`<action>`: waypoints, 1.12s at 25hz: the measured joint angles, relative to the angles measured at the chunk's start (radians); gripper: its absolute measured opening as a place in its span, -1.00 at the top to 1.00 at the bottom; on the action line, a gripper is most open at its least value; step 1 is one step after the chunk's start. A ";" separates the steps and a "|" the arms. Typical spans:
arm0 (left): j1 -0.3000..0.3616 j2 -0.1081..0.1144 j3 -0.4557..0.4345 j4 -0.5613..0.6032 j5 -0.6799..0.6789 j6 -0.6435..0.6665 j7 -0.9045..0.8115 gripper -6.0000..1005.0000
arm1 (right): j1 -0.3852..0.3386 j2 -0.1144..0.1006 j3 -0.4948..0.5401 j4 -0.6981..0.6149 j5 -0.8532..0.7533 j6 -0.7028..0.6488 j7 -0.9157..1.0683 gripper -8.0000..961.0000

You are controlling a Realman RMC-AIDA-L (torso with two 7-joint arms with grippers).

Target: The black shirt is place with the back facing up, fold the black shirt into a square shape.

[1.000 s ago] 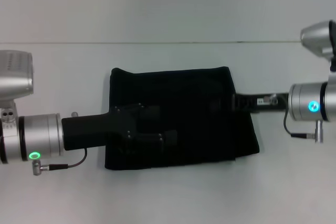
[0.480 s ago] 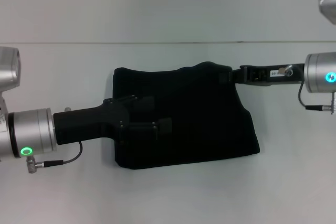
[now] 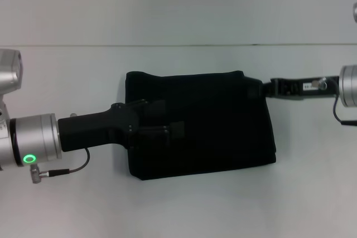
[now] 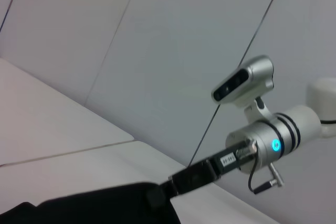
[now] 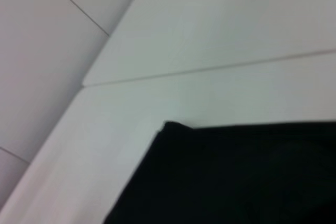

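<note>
Although folding is clearly well along, the job does not look finished. Largest first: the white table (image 3: 178, 210) carries the black shirt (image 3: 223, 121), which lies near its middle as a compact dark block, wider than it is deep, with no sleeves or collar sticking out. Its far edge runs fairly straight, while the near edge slopes and the right side bulges outward, so the outline is closer to a rough rectangle than a true square. I judge that most folds are in place and that a last fold or some squaring-up is left.

Next, the left gripper (image 3: 174, 131) reaches in from the left side and lies over the left half of the cloth; its two fingers (image 3: 177, 127) are wide apart and grip no cloth that I can see.

Smallest, the right gripper (image 3: 260, 88) sits at the shirt's far right corner, right on the edge. Whether its fingers are spread or pinching the cloth I cannot tell.
</note>
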 joint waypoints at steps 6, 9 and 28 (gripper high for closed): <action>-0.003 -0.007 0.001 -0.001 0.000 -0.007 -0.001 -0.89 | -0.022 0.011 0.000 0.036 -0.041 0.043 -0.007 0.69; -0.003 -0.008 0.002 -0.002 0.000 -0.011 -0.001 -0.89 | -0.035 0.021 0.000 0.037 -0.051 0.078 -0.009 0.67; -0.078 -0.009 0.004 -0.003 -0.043 -0.463 -0.219 -0.89 | -0.010 -0.022 0.078 0.007 -0.049 0.062 0.039 0.03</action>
